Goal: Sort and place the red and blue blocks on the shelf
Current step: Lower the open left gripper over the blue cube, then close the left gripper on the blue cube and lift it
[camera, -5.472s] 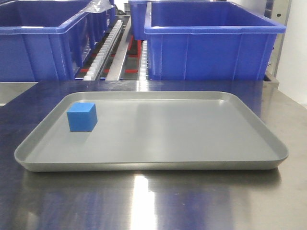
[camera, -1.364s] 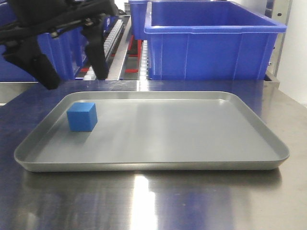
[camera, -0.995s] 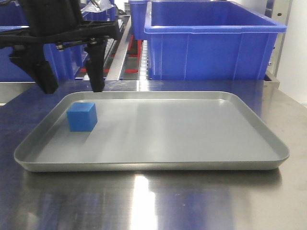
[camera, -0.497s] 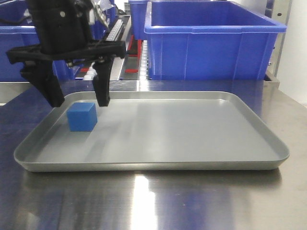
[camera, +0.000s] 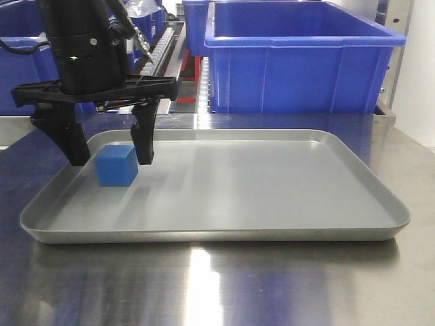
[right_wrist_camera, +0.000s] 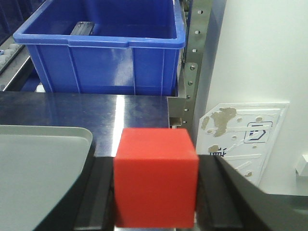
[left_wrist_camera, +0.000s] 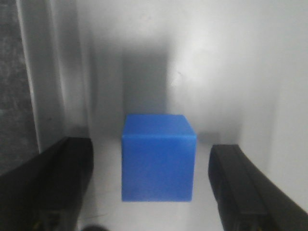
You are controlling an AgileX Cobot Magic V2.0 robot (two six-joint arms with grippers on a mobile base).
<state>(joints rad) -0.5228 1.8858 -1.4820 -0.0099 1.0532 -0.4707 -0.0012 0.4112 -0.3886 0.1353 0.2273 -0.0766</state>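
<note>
The blue block (camera: 116,166) sits at the far left of the grey tray (camera: 217,231). My left gripper (camera: 110,153) is open and straddles it, one finger on each side with gaps. In the left wrist view the blue block (left_wrist_camera: 158,157) stands between the two black fingers (left_wrist_camera: 240,185), untouched. My right gripper (right_wrist_camera: 155,192) is shut on the red block (right_wrist_camera: 155,176), held off the tray's right edge (right_wrist_camera: 72,132); it is out of the front view. The shelf with blue tubs (camera: 299,58) stands behind the table.
A steel table (camera: 217,285) carries the tray. A blue tub (right_wrist_camera: 103,53) and the rack's perforated steel post (right_wrist_camera: 192,62) stand ahead in the right wrist view. A white wall and a white plate (right_wrist_camera: 245,130) lie to the right. Roller rails (camera: 160,54) run between the tubs.
My left gripper came down from above the tray's back left corner and now straddles the blue block, still open. The block and tray have not moved.
</note>
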